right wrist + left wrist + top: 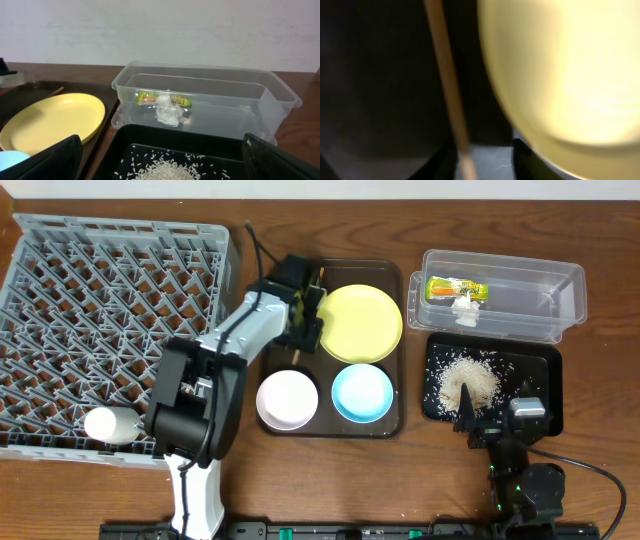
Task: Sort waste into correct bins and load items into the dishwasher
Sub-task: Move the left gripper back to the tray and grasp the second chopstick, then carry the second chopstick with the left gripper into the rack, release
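My left gripper (303, 317) hangs low over the brown tray's left side, beside the yellow plate (361, 322). In the left wrist view its jaws (484, 162) stand open around one wooden chopstick (446, 75), with the plate's rim (560, 75) to the right. Chopstick ends show in the overhead view (297, 357). The white bowl (288, 399) and the blue bowl (362, 393) sit on the tray. The clear tub (545, 290) holds the wrapper (455, 287) and the white scrap (465, 307). Rice (468, 380) lies in the black tray (545, 365). My right gripper (495, 418) is open and empty above it. The grey rack (110, 330) is at left.
The dark brown serving tray (395, 425) sits mid-table between the rack and the bins. A white rounded object (110, 424) rests at the rack's front edge. The right wrist view shows the tub (280, 100) behind the black tray (120, 135) and the plate (50, 120) at left.
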Controlling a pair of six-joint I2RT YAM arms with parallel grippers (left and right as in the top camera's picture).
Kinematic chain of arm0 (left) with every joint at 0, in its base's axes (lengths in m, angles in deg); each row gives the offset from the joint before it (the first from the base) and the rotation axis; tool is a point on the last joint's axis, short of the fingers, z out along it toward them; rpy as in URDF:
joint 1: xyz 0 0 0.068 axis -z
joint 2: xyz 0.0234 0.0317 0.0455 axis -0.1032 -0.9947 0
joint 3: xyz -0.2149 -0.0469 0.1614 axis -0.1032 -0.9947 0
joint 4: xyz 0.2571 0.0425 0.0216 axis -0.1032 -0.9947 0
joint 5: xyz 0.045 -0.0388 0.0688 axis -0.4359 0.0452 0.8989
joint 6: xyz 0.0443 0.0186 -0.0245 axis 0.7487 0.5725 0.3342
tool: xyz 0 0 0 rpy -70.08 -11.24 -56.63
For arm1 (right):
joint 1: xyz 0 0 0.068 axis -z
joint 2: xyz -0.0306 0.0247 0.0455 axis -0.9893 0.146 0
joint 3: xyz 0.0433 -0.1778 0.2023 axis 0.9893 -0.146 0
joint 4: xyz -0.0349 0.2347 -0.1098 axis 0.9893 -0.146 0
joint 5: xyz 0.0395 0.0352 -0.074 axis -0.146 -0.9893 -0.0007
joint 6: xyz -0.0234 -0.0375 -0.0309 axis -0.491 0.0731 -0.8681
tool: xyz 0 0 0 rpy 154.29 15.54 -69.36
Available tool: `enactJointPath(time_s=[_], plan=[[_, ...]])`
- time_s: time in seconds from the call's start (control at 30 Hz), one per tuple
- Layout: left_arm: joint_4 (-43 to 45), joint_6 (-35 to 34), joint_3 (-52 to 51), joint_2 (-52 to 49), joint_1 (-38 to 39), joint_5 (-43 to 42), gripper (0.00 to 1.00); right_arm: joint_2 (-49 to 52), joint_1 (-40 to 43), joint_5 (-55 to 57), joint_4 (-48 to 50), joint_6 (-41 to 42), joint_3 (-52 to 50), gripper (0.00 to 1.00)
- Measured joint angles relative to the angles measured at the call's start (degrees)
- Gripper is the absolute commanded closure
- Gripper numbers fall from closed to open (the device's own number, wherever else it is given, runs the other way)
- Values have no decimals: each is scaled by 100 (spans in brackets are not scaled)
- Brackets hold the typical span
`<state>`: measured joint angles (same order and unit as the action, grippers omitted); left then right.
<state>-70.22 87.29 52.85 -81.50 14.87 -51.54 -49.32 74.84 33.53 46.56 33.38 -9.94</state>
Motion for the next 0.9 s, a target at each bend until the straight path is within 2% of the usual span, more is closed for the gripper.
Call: enactJointPath(time_s=[0.23, 0.37, 0.63, 0.9], plan=[[13, -103, 0, -20, 164, 815, 94, 0, 0, 0, 0, -2, 0, 1], [-50, -140, 17, -20, 142, 1134, 94, 0, 0, 0, 0, 0, 0, 1], [-1161, -177, 350, 120, -94, 1384, 94, 0, 0, 2, 0, 0, 0, 1], [-1996, -175, 614, 1860, -560, 1447, 94, 0, 0, 0, 0, 0, 0, 1]])
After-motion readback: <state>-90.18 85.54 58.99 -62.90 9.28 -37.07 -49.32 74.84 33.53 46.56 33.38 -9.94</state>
